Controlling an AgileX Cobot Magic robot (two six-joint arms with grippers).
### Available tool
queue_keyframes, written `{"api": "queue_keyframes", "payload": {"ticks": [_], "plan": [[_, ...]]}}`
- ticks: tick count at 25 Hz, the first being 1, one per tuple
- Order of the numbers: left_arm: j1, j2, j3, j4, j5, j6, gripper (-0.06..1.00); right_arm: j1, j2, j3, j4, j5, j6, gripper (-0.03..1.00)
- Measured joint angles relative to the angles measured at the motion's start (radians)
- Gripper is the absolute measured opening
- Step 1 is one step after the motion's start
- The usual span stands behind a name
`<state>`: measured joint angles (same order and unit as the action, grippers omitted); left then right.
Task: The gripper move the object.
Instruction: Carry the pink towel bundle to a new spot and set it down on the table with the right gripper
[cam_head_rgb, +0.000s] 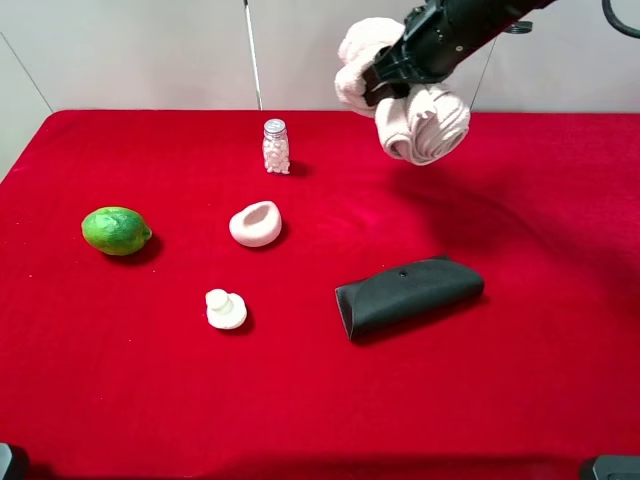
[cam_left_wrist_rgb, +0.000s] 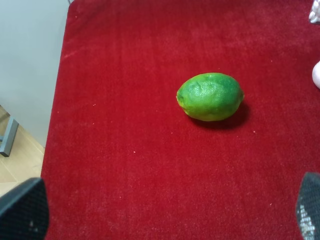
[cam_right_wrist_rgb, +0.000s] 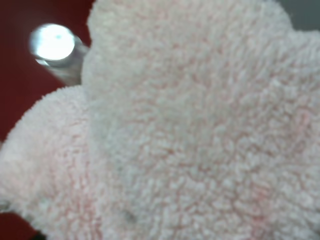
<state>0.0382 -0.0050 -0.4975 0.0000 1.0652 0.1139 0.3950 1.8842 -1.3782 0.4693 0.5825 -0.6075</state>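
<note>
My right gripper (cam_head_rgb: 393, 78) is shut on the middle of the pale pink terry towel dumbbell (cam_head_rgb: 425, 122) and holds it high above the back right of the red table. One fluffy ball sticks out at the upper left of the claw, the other hangs at its lower right. In the right wrist view the pink towel (cam_right_wrist_rgb: 190, 130) fills nearly the whole picture and hides the fingers. My left gripper (cam_left_wrist_rgb: 165, 210) shows only as two dark fingertips (cam_left_wrist_rgb: 22, 212) at the picture's corners, wide apart and empty, a little short of the lime (cam_left_wrist_rgb: 210, 96).
On the red cloth table (cam_head_rgb: 560, 330) lie a lime (cam_head_rgb: 116, 230) at the left, a white shell-like bowl (cam_head_rgb: 256, 223), a small white knob (cam_head_rgb: 226, 309), a jar of white beads (cam_head_rgb: 275, 146) at the back, and a dark folded pouch (cam_head_rgb: 408, 294) right of the middle.
</note>
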Motion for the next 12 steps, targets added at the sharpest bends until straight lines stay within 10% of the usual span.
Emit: {"api": "queue_keyframes", "payload": {"ticks": [12], "plan": [[0.0, 0.0, 0.0, 0.0, 0.0, 0.0, 0.97, 0.203, -0.004, -0.115, -0.012, 0.141, 0.053, 0.41]]}}
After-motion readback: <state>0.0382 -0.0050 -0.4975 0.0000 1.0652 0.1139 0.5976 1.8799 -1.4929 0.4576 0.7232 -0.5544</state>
